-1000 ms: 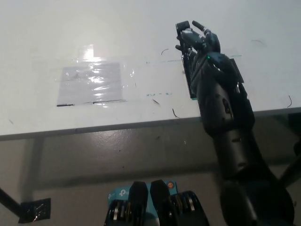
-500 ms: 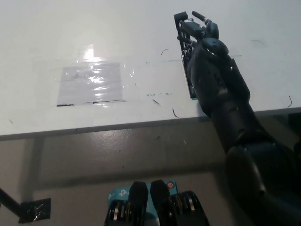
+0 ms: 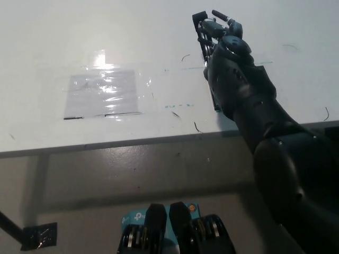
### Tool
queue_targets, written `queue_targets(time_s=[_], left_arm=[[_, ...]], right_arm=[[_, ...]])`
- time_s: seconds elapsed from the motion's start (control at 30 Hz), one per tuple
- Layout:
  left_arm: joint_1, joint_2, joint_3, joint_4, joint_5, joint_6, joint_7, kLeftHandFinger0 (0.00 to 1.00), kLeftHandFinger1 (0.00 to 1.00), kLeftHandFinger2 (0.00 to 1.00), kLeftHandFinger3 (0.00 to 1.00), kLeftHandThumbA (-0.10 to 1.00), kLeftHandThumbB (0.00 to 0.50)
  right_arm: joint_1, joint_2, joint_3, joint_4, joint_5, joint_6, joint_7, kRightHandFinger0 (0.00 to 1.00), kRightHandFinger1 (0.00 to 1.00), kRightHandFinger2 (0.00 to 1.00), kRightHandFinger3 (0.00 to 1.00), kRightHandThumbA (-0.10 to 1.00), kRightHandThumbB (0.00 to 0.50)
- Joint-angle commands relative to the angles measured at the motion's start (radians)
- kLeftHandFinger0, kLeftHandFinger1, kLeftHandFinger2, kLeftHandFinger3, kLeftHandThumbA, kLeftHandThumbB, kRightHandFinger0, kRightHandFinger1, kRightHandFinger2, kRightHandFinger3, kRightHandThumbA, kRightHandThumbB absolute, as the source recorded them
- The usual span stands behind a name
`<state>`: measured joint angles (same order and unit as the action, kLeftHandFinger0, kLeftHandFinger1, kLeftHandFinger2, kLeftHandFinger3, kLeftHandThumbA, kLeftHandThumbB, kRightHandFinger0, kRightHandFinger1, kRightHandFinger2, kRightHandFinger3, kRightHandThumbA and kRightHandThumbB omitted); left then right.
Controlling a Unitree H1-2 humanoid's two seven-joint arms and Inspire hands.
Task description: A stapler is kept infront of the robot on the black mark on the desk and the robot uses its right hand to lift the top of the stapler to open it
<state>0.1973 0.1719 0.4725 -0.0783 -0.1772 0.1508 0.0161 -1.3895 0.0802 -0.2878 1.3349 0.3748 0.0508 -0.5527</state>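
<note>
The black right robot hand [image 3: 225, 37] reaches out over the smooth white worktop [image 3: 159, 47], toward one o'clock. Its fingers curl around the far end of the stapler [image 3: 204, 39], a long, narrow black bar mostly hidden beneath the glossy arm. A shiny rectangular patch of clear tape [image 3: 103, 94] lies at ten o'clock, well apart.

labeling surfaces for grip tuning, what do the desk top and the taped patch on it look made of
Desk: smooth white, probably laminate; soft lamp glare, faint pen marks. Taped patch: glossy clear plastic film or tape over a greyish sheet; wrinkles and sharp highlights show it.
</note>
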Motion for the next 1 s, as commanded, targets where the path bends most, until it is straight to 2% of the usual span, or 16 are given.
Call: queue_targets(time_s=[0.0, 0.1, 0.23, 0.3, 0.37, 0.43, 0.53, 0.57, 0.7, 0.83, 0.97], left_arm=[[0.022, 0.007, 0.026, -0.031, -0.013, -0.022, 0.031, 0.23, 0.2, 0.34, 0.64, 0.81, 0.0], [0.024, 0.006, 0.031, -0.054, -0.018, 0.0, 0.033, 0.22, 0.19, 0.33, 0.66, 0.82, 0.0], [0.021, 0.007, 0.037, -0.05, -0.026, -0.001, 0.028, 0.23, 0.21, 0.38, 0.67, 0.83, 0.0], [0.014, 0.009, 0.04, -0.046, -0.02, -0.002, 0.032, 0.25, 0.23, 0.41, 0.68, 0.84, 0.0], [0.013, 0.009, 0.04, -0.047, -0.017, 0.004, 0.033, 0.25, 0.23, 0.4, 0.68, 0.85, 0.0], [0.016, 0.011, 0.041, -0.041, -0.018, -0.009, 0.029, 0.24, 0.21, 0.37, 0.66, 0.85, 0.0], [0.015, 0.009, 0.04, -0.035, -0.017, -0.027, 0.026, 0.22, 0.21, 0.35, 0.65, 0.84, 0.0], [0.016, 0.01, 0.038, -0.037, -0.013, -0.027, 0.027, 0.23, 0.21, 0.36, 0.65, 0.84, 0.0], [0.009, 0.012, 0.042, -0.01, -0.021, -0.047, 0.022, 0.2, 0.18, 0.33, 0.63, 0.82, 0.0], [0.006, 0.012, 0.043, -0.012, -0.02, -0.032, 0.028, 0.19, 0.18, 0.32, 0.61, 0.81, 0.0], [0.008, 0.013, 0.038, -0.011, -0.012, -0.038, 0.026, 0.21, 0.19, 0.34, 0.65, 0.82, 0.0]], right_arm=[[-0.234, 0.025, -0.006, -0.021, -0.007, -0.178, 0.064, 0.44, 0.48, 0.56, 0.68, 0.21, 0.0], [-0.202, 0.02, 0.013, -0.049, -0.028, -0.172, 0.07, 0.43, 0.48, 0.58, 0.7, 0.23, 0.0], [-0.151, 0.017, 0.036, -0.094, -0.052, -0.167, 0.07, 0.38, 0.45, 0.57, 0.72, 0.23, 0.0], [-0.109, 0.015, 0.053, -0.143, -0.062, -0.147, 0.084, 0.38, 0.46, 0.61, 0.75, 0.24, 0.0], [-0.071, 0.016, 0.064, -0.19, -0.068, -0.125, 0.083, 0.38, 0.47, 0.61, 0.76, 0.25, 0.0], [0.005, 0.021, 0.071, -0.299, -0.061, -0.073, 0.099, 0.43, 0.52, 0.67, 0.83, 0.24, 0.0], [0.092, 0.029, 0.071, -0.44, -0.048, 0.001, 0.104, 0.45, 0.52, 0.67, 0.84, 0.22, 0.0], [0.162, 0.032, 0.077, -0.542, -0.04, 0.058, 0.118, 0.47, 0.54, 0.68, 0.85, 0.2, 0.0], [0.284, 0.045, 0.107, -0.72, -0.05, 0.156, 0.123, 0.44, 0.53, 0.65, 0.84, 0.18, 0.0], [0.356, 0.059, 0.129, -0.823, -0.058, 0.224, 0.108, 0.42, 0.53, 0.66, 0.84, 0.17, 0.0], [0.435, 0.07, 0.134, -0.938, -0.034, 0.285, 0.123, 0.43, 0.54, 0.66, 0.86, 0.17, 0.0]])
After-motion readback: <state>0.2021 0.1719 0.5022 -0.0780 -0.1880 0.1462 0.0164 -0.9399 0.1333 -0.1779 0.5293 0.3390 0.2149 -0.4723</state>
